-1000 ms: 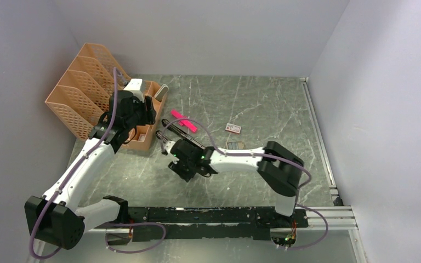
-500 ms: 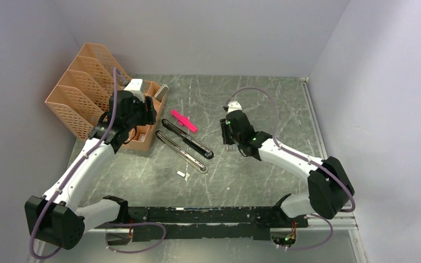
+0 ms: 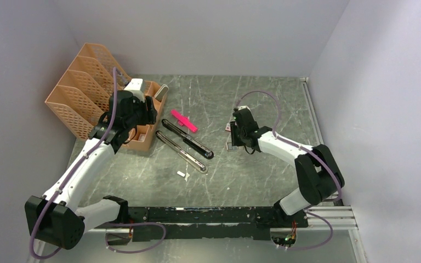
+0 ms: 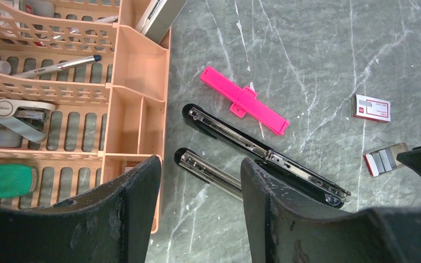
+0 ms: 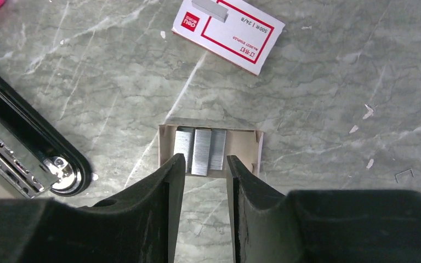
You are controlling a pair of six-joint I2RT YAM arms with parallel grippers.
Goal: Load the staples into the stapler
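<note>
Hovering right gripper (image 5: 204,164) over cardboard tray (image 5: 250,147) of staples (image 5: 200,143), jaws narrowly apart. Left gripper (image 4: 200,167) wide, empty. Stapler (image 4: 263,156) lies opened flat beside orange organizer (image 4: 131,71) holding a pen (image 4: 60,66).

The right hand (image 5: 204,164) has its two fingers (image 5: 167,192) a little apart, with nothing held. Their tips sit at the near edge of a small open tray (image 5: 244,145) partly filled with staples (image 5: 200,148). A white box (image 5: 235,33) with red print lies farther away on the worktop (image 5: 318,109). The black stapler (image 5: 27,142) lies to the left.
</note>
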